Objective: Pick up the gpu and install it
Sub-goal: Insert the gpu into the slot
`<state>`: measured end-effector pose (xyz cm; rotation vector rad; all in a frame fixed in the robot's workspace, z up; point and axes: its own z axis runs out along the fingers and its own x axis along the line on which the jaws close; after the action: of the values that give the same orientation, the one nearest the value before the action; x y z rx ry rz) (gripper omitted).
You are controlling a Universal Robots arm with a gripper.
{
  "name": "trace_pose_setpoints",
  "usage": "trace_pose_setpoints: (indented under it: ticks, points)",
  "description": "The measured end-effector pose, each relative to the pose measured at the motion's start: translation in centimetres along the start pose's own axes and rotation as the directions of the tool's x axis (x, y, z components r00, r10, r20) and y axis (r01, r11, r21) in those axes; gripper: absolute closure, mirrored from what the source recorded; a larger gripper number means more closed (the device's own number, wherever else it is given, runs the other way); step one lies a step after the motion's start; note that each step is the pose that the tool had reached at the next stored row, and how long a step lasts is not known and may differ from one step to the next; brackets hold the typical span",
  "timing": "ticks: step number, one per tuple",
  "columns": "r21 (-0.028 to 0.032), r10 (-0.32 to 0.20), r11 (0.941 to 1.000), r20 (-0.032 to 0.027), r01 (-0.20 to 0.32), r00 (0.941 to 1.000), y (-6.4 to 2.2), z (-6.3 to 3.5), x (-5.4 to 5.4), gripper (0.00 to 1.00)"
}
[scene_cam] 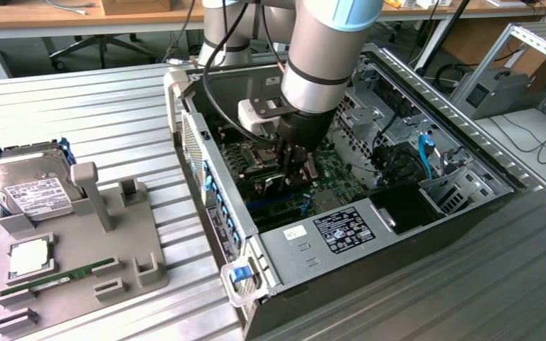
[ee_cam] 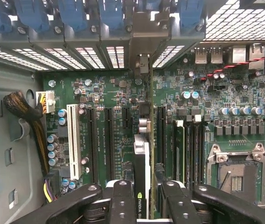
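Nearest to the wrist camera are the two black fingers [ee_cam: 122,200] of the pincer [ee_cam: 145,198]. They are closed on the gpu [ee_cam: 142,158], one on each side of it. The card is seen on its edge, with a green and black label between the fingers. It stands upright over the green board [ee_cam: 118,93], parallel to the long black slots [ee_cam: 109,140] and between two of them. Whether its lower edge already touches the board, I cannot tell. The far end of the card points to the row of blue latches [ee_cam: 72,14] at the rear wall of the case. A bare metal socket [ee_cam: 235,177] lies on the board to one side of the card.

In the exterior view the case [scene_cam: 349,249] lies open on the ribbed metal table [scene_cam: 93,114]. The arm [scene_cam: 325,57] comes down into it from 12 o'clock, and the pincer [scene_cam: 292,167] is low inside, just over the board [scene_cam: 335,181]. From the case toward 8 o'clock, well apart, a grey holder [scene_cam: 150,249] lies on the table. At its 11 o'clock corner leans a hard drive [scene_cam: 31,188] with a white label. A green memory stick [scene_cam: 60,277] lies in the holder toward 7 o'clock.
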<state>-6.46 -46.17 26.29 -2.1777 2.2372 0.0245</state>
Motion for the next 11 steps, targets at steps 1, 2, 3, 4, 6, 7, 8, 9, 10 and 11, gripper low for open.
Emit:
trace_pose_setpoints:
  ticks: [1, 2, 3, 4, 6, 7, 8, 9, 10, 11]
  points:
    - [0.0001, 0.0, 1.0, 0.0004, 0.0, 1.0, 0.01, 0.04, 0.0, 0.73]
    - [0.0002, 0.0, 1.0, 0.0004, 0.0, 1.0, 0.02, 0.08, 0.0, 0.73]
    - [0.0, 0.0, 1.0, 0.0001, 0.0, 1.0, 0.03, 0.12, 0.01, 0.73]
    - [0.0, 0.0, 1.0, 0.0001, 0.0, 1.0, 0.04, 0.14, 0.01, 0.73]
    - [0.0001, 0.0, 1.0, 0.0002, 0.0, 1.0, 0.04, 0.15, 0.0, 0.73]
    - [0.0001, 0.0, 1.0, 0.0003, 0.0, 1.0, 0.04, 0.16, 0.0, 0.73]
    - [0.0002, 0.0, 1.0, 0.0006, 0.0, 1.0, 0.03, 0.15, 0.0, 0.73]
    - [0.0003, 0.0, 1.0, 0.0009, 0.0, 1.0, 0.03, 0.11, 0.0, 0.73]
    - [0.0003, 0.0, 1.0, 0.0006, 0.0, 1.0, 0.04, 0.04, 0.0, 0.73]
    - [0.0003, 0.0, 1.0, 0.0006, 0.0, 1.0, 0.03, -0.01, -0.01, 0.73]
